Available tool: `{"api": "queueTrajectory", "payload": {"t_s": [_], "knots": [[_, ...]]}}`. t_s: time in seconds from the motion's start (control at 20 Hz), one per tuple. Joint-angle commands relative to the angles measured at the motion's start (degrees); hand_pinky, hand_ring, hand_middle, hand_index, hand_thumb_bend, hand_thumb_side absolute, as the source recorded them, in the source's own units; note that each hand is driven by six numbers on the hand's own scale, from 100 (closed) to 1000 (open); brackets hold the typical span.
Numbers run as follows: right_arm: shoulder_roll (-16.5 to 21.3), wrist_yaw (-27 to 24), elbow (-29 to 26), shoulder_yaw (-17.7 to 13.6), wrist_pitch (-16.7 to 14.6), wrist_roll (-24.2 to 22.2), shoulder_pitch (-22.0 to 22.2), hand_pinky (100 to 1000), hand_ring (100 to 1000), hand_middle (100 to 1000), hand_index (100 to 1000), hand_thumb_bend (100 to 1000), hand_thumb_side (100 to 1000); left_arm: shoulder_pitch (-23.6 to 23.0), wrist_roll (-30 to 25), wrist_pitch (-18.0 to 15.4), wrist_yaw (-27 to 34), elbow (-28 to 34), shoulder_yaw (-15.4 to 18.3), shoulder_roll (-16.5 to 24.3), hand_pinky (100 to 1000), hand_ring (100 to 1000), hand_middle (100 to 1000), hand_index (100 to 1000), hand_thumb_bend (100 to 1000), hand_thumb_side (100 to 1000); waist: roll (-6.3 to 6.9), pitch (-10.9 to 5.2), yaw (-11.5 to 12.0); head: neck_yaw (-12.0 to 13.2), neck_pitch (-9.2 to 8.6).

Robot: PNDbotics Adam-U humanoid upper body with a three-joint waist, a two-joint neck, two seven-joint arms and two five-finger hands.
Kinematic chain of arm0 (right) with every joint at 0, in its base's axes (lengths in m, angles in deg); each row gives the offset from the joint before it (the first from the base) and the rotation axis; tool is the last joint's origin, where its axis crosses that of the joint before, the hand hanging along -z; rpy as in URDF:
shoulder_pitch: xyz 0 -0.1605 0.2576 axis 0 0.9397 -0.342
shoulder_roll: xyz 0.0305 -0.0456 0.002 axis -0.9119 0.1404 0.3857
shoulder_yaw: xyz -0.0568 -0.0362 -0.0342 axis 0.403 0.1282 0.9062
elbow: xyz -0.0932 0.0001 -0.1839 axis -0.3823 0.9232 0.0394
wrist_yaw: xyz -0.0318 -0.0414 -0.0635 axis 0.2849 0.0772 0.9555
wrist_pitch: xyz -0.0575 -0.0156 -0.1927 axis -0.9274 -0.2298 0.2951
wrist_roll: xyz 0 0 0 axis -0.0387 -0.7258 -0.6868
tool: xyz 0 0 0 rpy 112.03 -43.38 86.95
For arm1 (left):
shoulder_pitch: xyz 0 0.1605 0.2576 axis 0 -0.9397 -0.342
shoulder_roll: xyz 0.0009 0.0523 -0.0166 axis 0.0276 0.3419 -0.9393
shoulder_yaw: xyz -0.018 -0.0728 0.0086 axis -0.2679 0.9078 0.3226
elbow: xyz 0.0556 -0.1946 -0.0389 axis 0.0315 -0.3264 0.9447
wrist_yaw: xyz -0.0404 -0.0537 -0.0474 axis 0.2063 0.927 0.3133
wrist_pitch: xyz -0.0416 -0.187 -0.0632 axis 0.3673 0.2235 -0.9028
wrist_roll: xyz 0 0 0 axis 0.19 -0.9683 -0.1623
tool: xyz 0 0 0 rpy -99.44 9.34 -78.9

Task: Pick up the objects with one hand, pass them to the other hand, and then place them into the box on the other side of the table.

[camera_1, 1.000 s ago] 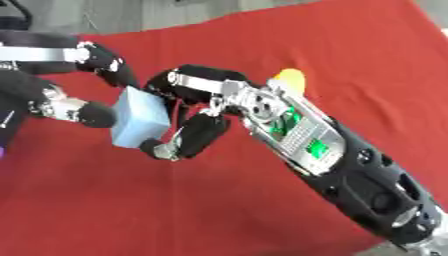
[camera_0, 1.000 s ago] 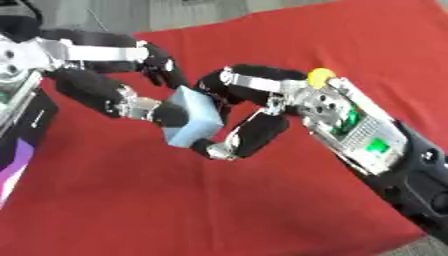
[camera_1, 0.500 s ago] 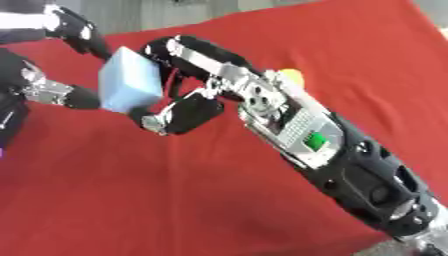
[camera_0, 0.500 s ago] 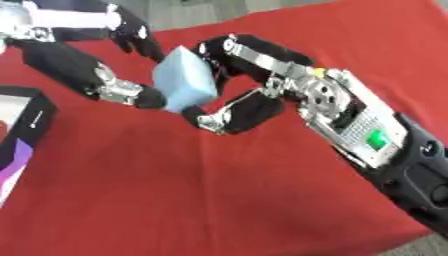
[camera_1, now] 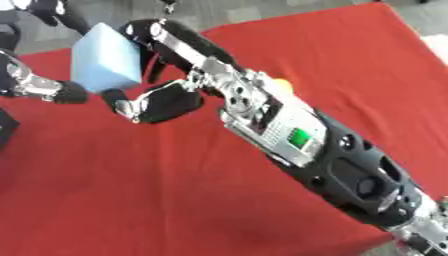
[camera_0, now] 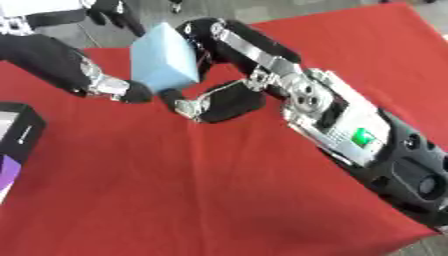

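Right hand: in your left eye view it comes in from the lower right, black fingers curled over the top of the pale blue foam-like block and the thumb tucked under its lower corner, so it is clamped on the block.
Block: a plain, matt, light blue cuboid with soft edges, tilted, one broad face turned toward you, held up above the red cloth-covered table near its far left part.
Left hand: enters from the upper left; a dark fingertip with a silver joint meets the block's lower left corner, and other dark fingers show above the block's top edge. You cannot tell whether those fingers close on it.
Box: a black-rimmed box with a purple patch sits at the left edge of the table, well apart from the block.

Right eye view, block: same tilt, upper left of the picture.
Right eye view, yellow item: a small yellow shape peeks out just behind your right wrist, on the cloth.
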Motion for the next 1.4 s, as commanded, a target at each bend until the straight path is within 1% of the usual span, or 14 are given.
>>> {"api": "queueTrajectory", "payload": {"t_s": [0.05,0.2,0.35,0.5,0.55,0.65,0.7,0.75,0.8,0.85,1.0,1.15,1.4], "knots": [[1.0,-0.2,-0.7,-0.6,-1.6,-0.8,-1.3,556,588,441,599,100,100,1.9,2.1,-1.4,-3.0,-0.7,-0.8,-0.7,872,867,795,828,789,577,0.55,-0.37,0.2,-0.4,-1.68],[0.7,0.5,0.2,-0.5,-3.6,-1.6,-1.5,559,588,442,600,100,100,2.5,2.6,-2.9,-6.8,-2.3,-2.2,-2.4,876,870,800,832,811,554,0.68,-0.13,0.2,-0.4,-2.41],[0.4,1.1,1.5,-0.4,-6.3,-1.7,-1.7,562,589,443,600,100,100,2.8,4.0,-3.1,-9.8,-3.2,-2.8,-3.8,877,871,801,832,817,549,0.84,0.08,0.2,-0.3,-2.87],[0.2,1.6,2.5,-0.4,-8.7,-1.5,-1.7,564,589,444,600,100,100,2.8,4.7,-3.1,-11.1,-3.7,-3.0,-4.6,881,875,804,834,823,551,0.88,0.16,0.2,-0.1,-3.03],[0.2,1.7,2.7,-0.4,-9.3,-1.3,-1.7,564,590,444,600,100,100,2.8,4.7,-3.1,-11.3,-3.8,-3.1,-4.8,881,875,805,835,845,554,0.89,0.17,0.2,0.0,-3.08],[0.2,1.8,3.0,-0.5,-10.0,-1.0,-1.8,566,590,444,600,100,100,2.7,4.6,-3.0,-12.0,-4.0,-3.2,-5.2,877,873,802,836,828,563,0.92,0.18,0.2,0.2,-3.13],[0.2,1.9,3.0,-0.5,-10.3,-0.9,-1.8,567,590,444,600,100,100,2.6,4.5,-2.9,-12.4,-4.1,-3.2,-5.4,875,871,800,835,816,558,0.94,0.18,0.2,0.3,-3.13],[0.2,2.0,3.0,-0.6,-10.4,-0.7,-1.8,567,590,445,600,100,100,2.5,4.5,-2.7,-12.8,-4.2,-3.2,-5.6,872,868,797,832,772,543,0.95,0.18,0.1,0.4,-3.13],[0.2,2.1,2.8,-0.7,-10.5,-0.6,-1.8,568,590,445,600,100,100,2.4,4.7,-2.5,-13.0,-4.2,-3.1,-5.8,871,867,796,831,755,540,0.96,0.18,0.1,0.5,-3.08],[0.2,2.3,2.6,-0.7,-10.6,-0.6,-1.8,569,590,446,600,100,100,2.2,4.9,-2.2,-13.1,-4.1,-3.0,-5.9,866,862,791,825,718,534,0.98,0.19,0.1,0.6,-3.05],[0.3,3.2,2.8,-0.7,-10.8,-0.6,-1.5,569,590,446,600,100,100,2.0,5.5,-1.4,-12.3,-2.2,-2.9,-5.5,858,854,780,812,680,508,1.04,0.22,0.2,0.8,-2.95],[0.2,4.2,3.3,-0.7,-10.9,-0.3,-1.4,570,590,446,600,100,100,2.0,6.2,-0.1,-12.1,0.1,-2.8,-5.1,847,843,768,794,608,464,1.02,0.25,0.3,0.9,-2.85],[0.1,5.1,3.8,-0.7,-11.0,0.0,-1.2,570,590,446,600,100,100,1.6,7.2,2.1,-11.9,0.9,-2.8,-4.8,834,829,751,776,520,466,0.94,0.35,0.4,0.9,-2.69]]}}
